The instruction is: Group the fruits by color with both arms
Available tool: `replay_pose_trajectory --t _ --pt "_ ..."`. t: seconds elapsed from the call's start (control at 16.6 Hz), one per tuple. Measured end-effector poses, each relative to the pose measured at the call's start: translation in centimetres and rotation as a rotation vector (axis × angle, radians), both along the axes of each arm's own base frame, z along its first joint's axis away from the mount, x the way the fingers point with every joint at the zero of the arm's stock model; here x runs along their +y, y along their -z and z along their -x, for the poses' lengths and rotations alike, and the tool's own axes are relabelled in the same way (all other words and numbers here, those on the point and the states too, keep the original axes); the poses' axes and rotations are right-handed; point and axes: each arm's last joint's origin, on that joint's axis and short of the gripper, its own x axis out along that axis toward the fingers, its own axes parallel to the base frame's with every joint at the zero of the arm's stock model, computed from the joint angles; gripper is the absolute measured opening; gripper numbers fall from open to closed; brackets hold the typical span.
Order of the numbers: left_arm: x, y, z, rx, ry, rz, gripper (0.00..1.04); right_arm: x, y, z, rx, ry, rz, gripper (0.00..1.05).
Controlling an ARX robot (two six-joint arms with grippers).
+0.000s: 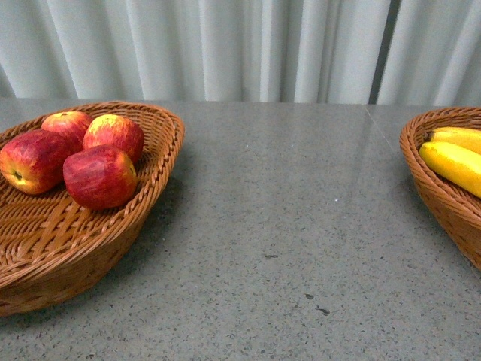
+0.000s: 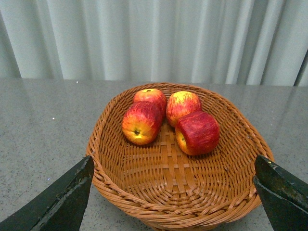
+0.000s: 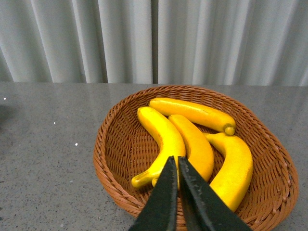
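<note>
Four apples (image 1: pixel 100 176) sit clustered in the left basket (image 1: pixel 90 248) on the bench (image 1: pixel 285 241); left tool (image 2: pixel 175 192) released, fingers spread wide, nothing held. Four bananas (image 3: pixel 166 137) lie in the right basket (image 3: pixel 115 159); right tool (image 3: pixel 177 192) clenched, empty.

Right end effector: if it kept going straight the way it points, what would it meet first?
Probably the bananas in the wicker basket. The right end effector, jaws closed, points at the middle two, though depth is hard to judge.
</note>
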Motion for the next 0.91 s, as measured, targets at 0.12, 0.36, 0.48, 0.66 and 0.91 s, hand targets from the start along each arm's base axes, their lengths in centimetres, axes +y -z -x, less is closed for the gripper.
replay_pose_trajectory --t 0.12,0.36,0.48,0.66,0.91 --pt "0.00 0.00 0.00 0.000 0.000 0.000 0.98 0.00 0.00 0.00 0.000 0.000 0.000 0.27" --pt "0.00 0.00 0.00 0.000 0.000 0.000 0.98 0.00 0.00 0.00 0.000 0.000 0.000 0.80" --pt "0.00 0.00 0.00 0.000 0.000 0.000 0.98 0.00 0.00 0.00 0.000 0.000 0.000 0.98" --pt "0.00 0.00 0.00 0.000 0.000 0.000 0.98 0.00 0.00 0.00 0.000 0.000 0.000 0.98" --pt "0.00 0.00 0.00 0.000 0.000 0.000 0.98 0.00 0.00 0.00 0.000 0.000 0.000 0.98"
